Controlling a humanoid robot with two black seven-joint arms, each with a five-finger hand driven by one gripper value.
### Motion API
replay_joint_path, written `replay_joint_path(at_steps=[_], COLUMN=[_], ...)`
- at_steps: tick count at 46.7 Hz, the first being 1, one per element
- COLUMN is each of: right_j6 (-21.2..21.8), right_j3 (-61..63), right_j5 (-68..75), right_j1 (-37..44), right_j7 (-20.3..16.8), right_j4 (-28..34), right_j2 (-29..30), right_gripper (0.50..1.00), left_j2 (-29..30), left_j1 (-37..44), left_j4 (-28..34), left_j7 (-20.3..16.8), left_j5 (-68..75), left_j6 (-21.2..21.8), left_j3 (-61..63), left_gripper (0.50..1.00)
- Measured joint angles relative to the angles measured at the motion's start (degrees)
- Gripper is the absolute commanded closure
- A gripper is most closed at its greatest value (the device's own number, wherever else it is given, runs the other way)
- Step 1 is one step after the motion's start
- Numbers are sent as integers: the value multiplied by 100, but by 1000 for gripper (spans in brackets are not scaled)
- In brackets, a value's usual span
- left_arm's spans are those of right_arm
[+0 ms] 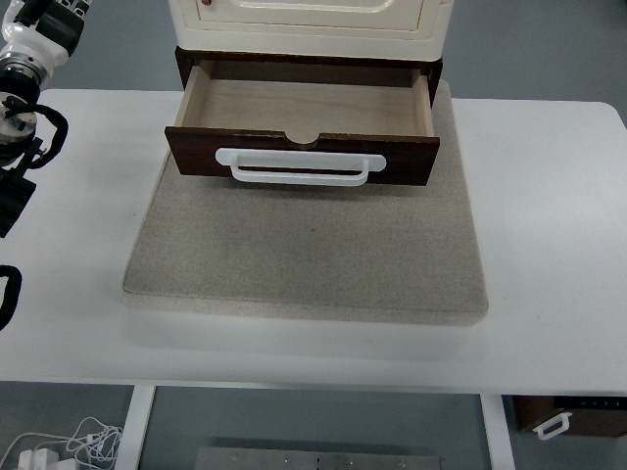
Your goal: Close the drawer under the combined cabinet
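A dark brown wooden drawer (402, 157) stands pulled out from under the cream combined cabinet (304, 24) at the top centre. Its light wood inside (304, 106) holds nothing. A white bar handle (299, 176) runs across its front panel. My left hand (20, 166) is moving at the left edge of the table, well to the left of the drawer, fingers spread and holding nothing. It is partly cut off by the picture's edge. My right arm does not show.
The cabinet stands on a grey mat (313, 259) on a white table (549, 245). Below the table, a brown box with a white handle (568, 419) shows at the bottom right, and white cables (73, 441) at the bottom left.
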Motion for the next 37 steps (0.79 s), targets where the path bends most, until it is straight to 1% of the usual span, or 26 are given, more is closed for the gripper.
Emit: replay_joint_path(at_steps=[15,20,30,37], right_j6=[0,1,-1,-2], right_j3=[0,0,0,-1], right_j5=[0,2,3,3], right_j1=[-5,-3,0,-5], right_j7=[0,1,-1,0], right_j4=[4,4,2,1], right_j2=[0,0,0,0], right_gripper=[548,548,548,548], left_j2=[787,1002,1414,1752], left_j1=[-581,-730,-875,-887], left_j4=[-345,-554,-1308,-2124], left_j7=[6,9,6,5], left_j5=[17,50,237,299], left_j6=[-38,-75,-55,-26], left_j3=[5,41,69,76], left_gripper=[504,504,504,504])
